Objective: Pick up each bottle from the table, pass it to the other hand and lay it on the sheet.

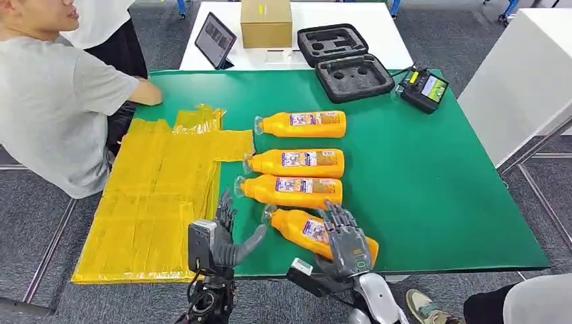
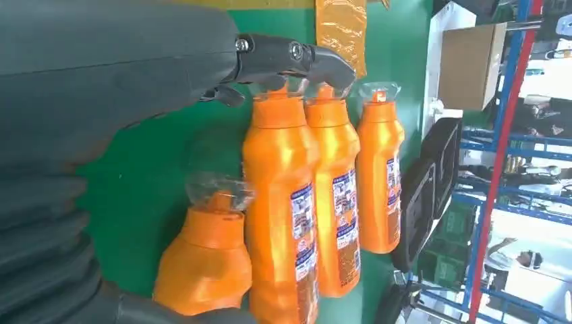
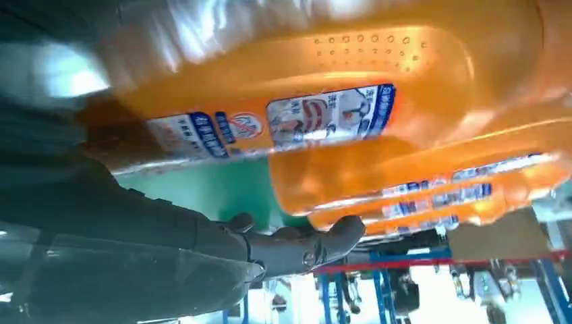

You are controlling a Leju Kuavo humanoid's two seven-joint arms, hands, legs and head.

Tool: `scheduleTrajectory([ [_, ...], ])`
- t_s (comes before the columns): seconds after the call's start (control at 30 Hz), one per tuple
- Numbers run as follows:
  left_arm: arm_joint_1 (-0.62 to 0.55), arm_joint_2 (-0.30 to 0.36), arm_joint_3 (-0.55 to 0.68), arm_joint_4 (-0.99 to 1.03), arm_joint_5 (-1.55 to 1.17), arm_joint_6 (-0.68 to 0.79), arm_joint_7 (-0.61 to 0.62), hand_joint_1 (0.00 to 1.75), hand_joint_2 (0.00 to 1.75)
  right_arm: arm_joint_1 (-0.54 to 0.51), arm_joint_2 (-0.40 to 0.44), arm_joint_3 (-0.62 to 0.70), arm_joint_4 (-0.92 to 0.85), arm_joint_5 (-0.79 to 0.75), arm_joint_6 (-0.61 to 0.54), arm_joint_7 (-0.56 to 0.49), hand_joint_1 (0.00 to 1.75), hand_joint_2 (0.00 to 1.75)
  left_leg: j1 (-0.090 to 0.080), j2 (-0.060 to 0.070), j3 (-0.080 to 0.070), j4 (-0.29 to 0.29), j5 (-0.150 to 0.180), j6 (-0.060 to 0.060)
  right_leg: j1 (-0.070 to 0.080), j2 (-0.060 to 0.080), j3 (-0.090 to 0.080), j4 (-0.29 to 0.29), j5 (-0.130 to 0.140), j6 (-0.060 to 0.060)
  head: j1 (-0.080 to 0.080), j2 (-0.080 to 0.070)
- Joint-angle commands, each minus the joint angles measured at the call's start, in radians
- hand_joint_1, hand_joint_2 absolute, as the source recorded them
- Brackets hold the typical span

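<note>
The right hand is open over the nearest orange plastic bottle, whose cap end points toward ten o'clock at the empty, spread-fingered left hand close beside it.

- Four orange bottles lie in a close column on the green bench; the nearest bottle sits under the right robot hand, just beside the next bottle.
- The left robot hand stands between the yellow sheet and the nearest bottle's cap, with only a small gap between its thumb and the cap.
- The bench to the right of the bottles lies bare up to its edge.
- A person's arm rests on the bench beyond the sheet's far corner.
- A black foam case and a controller crowd the far edge.
</note>
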Motion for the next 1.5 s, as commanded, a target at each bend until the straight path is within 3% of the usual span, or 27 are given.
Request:
scheduleTrajectory([
  [0.03,-0.026,0.017,-0.015,0.056,0.000,0.007,0.005,0.00,1.75,-0.028,0.009,0.033,0.075,0.008,0.092,0.071,0.00,1.75,0.000,0.001,0.003,-0.001,-0.001,-0.001,0.000,0.002,0.003,-0.001,0.000,-0.001,0.000,0.000],
  [0.1,-0.025,0.014,-0.011,0.052,-0.011,0.012,0.012,0.00,1.75,-0.011,0.015,0.046,0.071,0.029,0.133,0.118,0.00,1.75,0.001,-0.001,0.003,-0.001,-0.001,-0.001,0.001,0.001,0.003,-0.001,-0.001,-0.001,0.000,0.000],
  [0.13,-0.025,0.013,-0.010,0.051,-0.016,0.017,0.017,0.00,0.00,-0.003,0.021,0.049,0.066,0.032,0.135,0.132,0.00,1.75,0.001,-0.001,0.004,-0.001,-0.001,-0.002,0.000,0.001,0.004,-0.001,-0.001,-0.001,0.000,0.000],
  [0.37,-0.009,0.010,0.011,0.035,-0.043,0.036,0.027,0.00,0.00,0.081,0.020,0.104,-0.045,0.163,0.107,0.275,0.00,1.75,0.001,-0.003,0.005,-0.001,-0.001,-0.003,0.001,-0.001,0.005,0.000,-0.002,-0.002,0.000,0.000],
  [0.73,-0.001,0.005,0.048,-0.002,-0.069,0.031,0.054,0.00,0.00,0.159,0.007,0.122,-0.189,0.249,0.120,0.355,0.00,1.75,0.001,-0.002,0.002,0.000,-0.001,-0.001,0.000,-0.001,0.002,0.000,-0.001,-0.001,0.000,0.000],
  [1.27,0.006,-0.005,0.067,-0.001,-0.083,0.023,0.053,0.00,0.00,0.171,0.005,0.102,-0.231,0.283,0.147,0.405,0.00,1.75,0.000,-0.001,0.001,0.000,-0.001,-0.001,0.000,0.001,0.001,0.000,-0.001,-0.001,0.000,0.000],
  [1.4,0.007,-0.006,0.069,-0.004,-0.088,0.019,0.053,0.00,0.00,0.142,-0.002,0.076,-0.166,0.283,0.093,0.409,0.00,1.75,0.000,-0.001,0.003,-0.001,-0.001,-0.001,0.000,0.001,0.003,-0.001,-0.001,-0.001,0.000,0.000],
  [1.5,0.012,-0.003,0.073,-0.010,-0.093,0.025,0.049,0.00,0.00,0.117,-0.062,0.099,-0.136,0.283,-0.042,0.468,0.00,1.75,0.000,-0.001,0.003,-0.001,-0.001,-0.002,0.000,0.001,0.003,-0.001,-0.001,-0.001,0.000,0.000],
])
